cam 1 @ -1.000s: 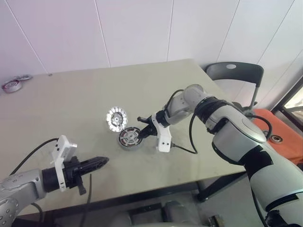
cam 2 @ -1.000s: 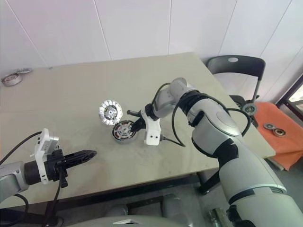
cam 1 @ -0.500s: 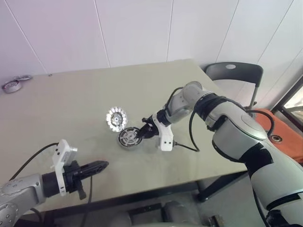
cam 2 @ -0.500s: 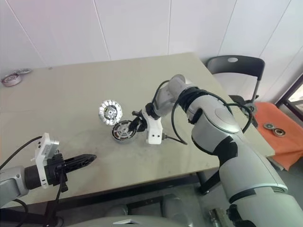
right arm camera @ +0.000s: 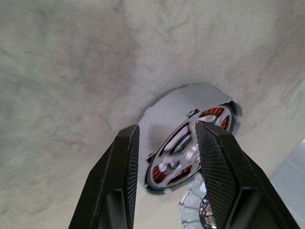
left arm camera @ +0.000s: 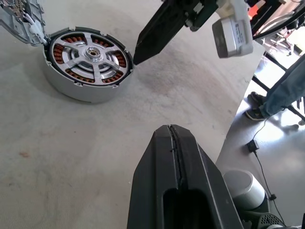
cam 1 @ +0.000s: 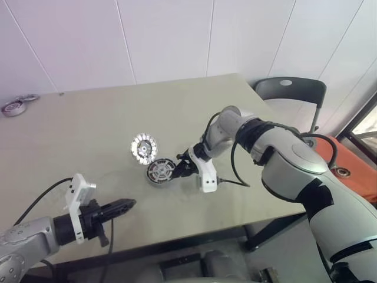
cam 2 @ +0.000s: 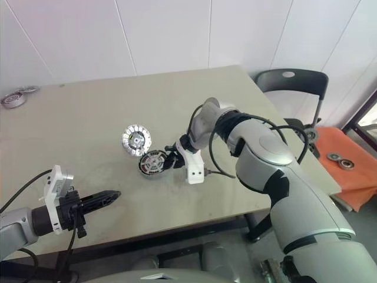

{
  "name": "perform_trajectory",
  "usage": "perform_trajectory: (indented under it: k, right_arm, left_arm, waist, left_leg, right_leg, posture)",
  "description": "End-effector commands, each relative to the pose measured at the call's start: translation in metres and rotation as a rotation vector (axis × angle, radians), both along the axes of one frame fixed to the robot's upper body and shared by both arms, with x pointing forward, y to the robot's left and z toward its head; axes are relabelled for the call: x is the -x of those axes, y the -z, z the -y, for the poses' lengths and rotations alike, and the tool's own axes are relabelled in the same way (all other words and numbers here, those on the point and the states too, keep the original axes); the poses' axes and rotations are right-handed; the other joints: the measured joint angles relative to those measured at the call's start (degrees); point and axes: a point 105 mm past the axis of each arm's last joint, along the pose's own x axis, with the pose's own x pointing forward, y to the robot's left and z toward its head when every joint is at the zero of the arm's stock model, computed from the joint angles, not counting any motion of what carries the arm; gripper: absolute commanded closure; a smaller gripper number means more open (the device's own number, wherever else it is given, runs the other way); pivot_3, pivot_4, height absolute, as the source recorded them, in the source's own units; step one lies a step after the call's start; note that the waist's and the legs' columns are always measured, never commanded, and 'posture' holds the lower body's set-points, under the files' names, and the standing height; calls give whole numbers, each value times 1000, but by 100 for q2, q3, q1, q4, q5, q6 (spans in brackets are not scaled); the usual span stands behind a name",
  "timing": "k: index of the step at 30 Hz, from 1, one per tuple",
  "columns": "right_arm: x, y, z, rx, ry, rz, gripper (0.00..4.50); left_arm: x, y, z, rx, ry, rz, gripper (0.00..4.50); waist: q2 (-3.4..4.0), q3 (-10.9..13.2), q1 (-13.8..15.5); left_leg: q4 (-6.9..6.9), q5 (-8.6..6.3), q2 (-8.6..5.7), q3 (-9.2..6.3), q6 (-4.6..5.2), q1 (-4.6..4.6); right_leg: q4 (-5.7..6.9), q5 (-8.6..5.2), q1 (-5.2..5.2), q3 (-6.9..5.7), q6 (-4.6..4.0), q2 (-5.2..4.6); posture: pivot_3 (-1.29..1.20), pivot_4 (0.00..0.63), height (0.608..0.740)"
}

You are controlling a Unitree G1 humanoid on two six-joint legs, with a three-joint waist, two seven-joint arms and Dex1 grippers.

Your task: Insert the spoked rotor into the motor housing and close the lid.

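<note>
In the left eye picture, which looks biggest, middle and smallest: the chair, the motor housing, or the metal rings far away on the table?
1. The chair looks biggest.
2. The motor housing comes next.
3. The metal rings look smallest, but they sit farther from the camera, so that ranking is unsure.

Matt, perhaps rough table (left arm camera: 57, 157)

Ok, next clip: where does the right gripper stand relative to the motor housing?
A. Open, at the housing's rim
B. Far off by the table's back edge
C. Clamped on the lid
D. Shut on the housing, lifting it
A: the right gripper has its fingers apart, either side of the motor housing rim, which rests on the table.
</note>
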Motion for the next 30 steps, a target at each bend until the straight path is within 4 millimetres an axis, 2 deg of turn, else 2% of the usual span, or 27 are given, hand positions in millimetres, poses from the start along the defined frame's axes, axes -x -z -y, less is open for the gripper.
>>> perform_trajectory:
  k: [1, 9, 17, 20, 24, 25, 30]
  right_arm:
    - [-7, -8, -8, -17, 3, 55, 2534]
    - [-19, -1, -3, 1, 58, 98, 2534]
    - [-19, 3, -1, 12, 54, 98, 2534]
    - [-17, 5, 0, 22, 45, 92, 3163]
    - [-13, 6, -1, 23, 34, 69, 4272]
    - [-12, 5, -2, 18, 33, 62, 4400]
    - [-8, -2, -7, 16, 79, 11, 4403]
  left_arm:
    - [1, -7, 5, 2, 14, 42, 4500]
    - [2, -7, 7, 5, 11, 45, 4500]
    - [1, -7, 8, 9, 10, 48, 4500]
    - [-1, -7, 8, 9, 8, 52, 4500]
    - [-2, -7, 9, 12, 7, 53, 4500]
    - [-2, -7, 9, 12, 6, 53, 4500]
    - [-3, -6, 9, 17, 3, 52, 4500]
  waist:
    - [0, 0, 1]
    - [-1, 0, 1]
    - [-2, -1, 0]
    - [-2, -1, 1]
    - [-8, -7, -9]
    - [-10, -8, -9]
    - [-11, -9, -7]
  left_leg:
    - [0, 0, 0, 0, 0, 0]
    - [2, 0, 0, -1, 0, 0]
    - [3, 0, 0, -2, 0, 1]
    - [4, 0, 0, -2, 0, 1]
    - [4, 0, 0, -3, 0, 9]
    - [4, 0, 0, -2, 0, 9]
    - [2, 0, 0, -4, 0, 7]
  right_leg:
    - [0, 0, 0, 0, 0, 0]
    - [2, 0, 0, -1, 0, 0]
    - [3, 0, 1, -2, 1, 0]
    - [4, 0, 1, -2, 1, 0]
    - [6, 0, 8, -2, 0, 1]
    - [6, 0, 8, -2, 0, 1]
    - [6, 1, 7, -4, 2, 1]
  posture:
    - [0, 0, 740]
    - [0, 0, 740]
    - [0, 0, 740]
    - [0, 0, 740]
    - [0, 0, 740]
    - [0, 0, 740]
    - [0, 0, 740]
